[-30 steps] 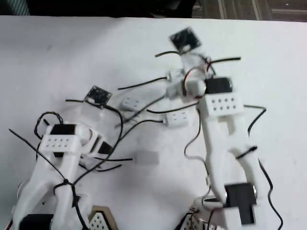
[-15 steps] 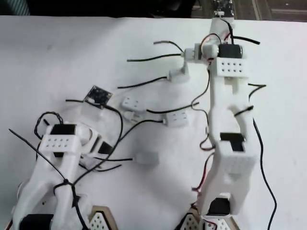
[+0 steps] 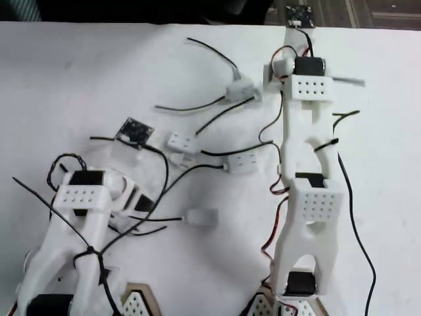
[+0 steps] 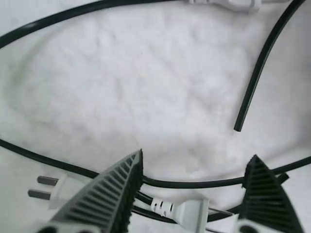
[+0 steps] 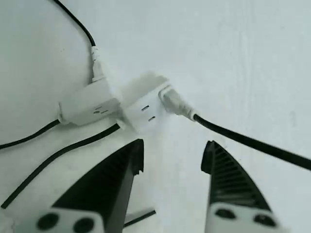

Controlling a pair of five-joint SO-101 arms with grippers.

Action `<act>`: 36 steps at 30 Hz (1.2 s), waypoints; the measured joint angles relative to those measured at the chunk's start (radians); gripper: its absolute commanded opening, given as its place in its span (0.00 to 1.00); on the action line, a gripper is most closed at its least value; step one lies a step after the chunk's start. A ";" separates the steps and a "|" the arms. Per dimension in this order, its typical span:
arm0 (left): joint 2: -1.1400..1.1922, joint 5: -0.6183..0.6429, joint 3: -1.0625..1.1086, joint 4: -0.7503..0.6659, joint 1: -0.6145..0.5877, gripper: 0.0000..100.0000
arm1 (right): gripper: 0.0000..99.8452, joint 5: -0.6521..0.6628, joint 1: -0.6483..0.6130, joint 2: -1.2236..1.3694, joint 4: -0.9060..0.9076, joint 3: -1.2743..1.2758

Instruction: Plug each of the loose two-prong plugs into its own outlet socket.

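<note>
While both arms stand over the white worktop (image 3: 79,72), the far sockets (image 3: 240,89), two white blocks touching side to side near its far edge, mark the place from which all else is told. Just beside the far sockets hangs the right end effector (image 5: 174,145), its jaws wide and nothing between them. Against the side of one of those blocks sits a corded plug (image 5: 174,103); whether it is pushed fully home I cannot tell. Nearer the arm bases than the far sockets lie two further sockets, the left socket (image 3: 181,141) and the mid socket (image 3: 242,162), apart from each other. Farther still from the far sockets, toward the bases, a white connector (image 3: 200,216) on a black cord lies flat; whether it is plug or socket I cannot tell. Well apart from the far sockets, over a tangle of black cords, the left end effector (image 4: 194,158) is spread wide and holds nothing. A bare plug (image 4: 48,187) with two prongs showing lies partly behind one finger (image 4: 112,194), and a second plug (image 4: 187,211) lies between the two.
</note>
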 measured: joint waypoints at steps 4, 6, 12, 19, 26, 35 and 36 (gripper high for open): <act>0.000 0.000 0.000 0.000 0.000 0.33 | 0.19 0.000 0.000 -0.025 0.176 -0.058; 0.000 0.000 0.000 0.000 0.000 0.33 | 0.19 0.000 -0.005 -0.061 0.265 -0.072; 0.000 0.000 0.000 0.000 0.000 0.33 | 0.01 0.000 -0.043 -0.180 0.344 0.023; 0.000 0.000 0.000 0.000 0.000 0.33 | 0.02 0.057 -0.120 -0.397 0.347 0.308; 0.000 0.000 0.000 0.000 0.000 0.33 | 0.02 0.057 -0.204 -0.637 0.341 0.697; 0.000 0.000 0.000 0.000 0.000 0.33 | 0.02 0.057 -0.226 -0.749 0.158 1.056; 0.000 0.000 0.000 0.000 0.000 0.33 | 0.02 0.057 -0.226 -0.749 0.124 1.091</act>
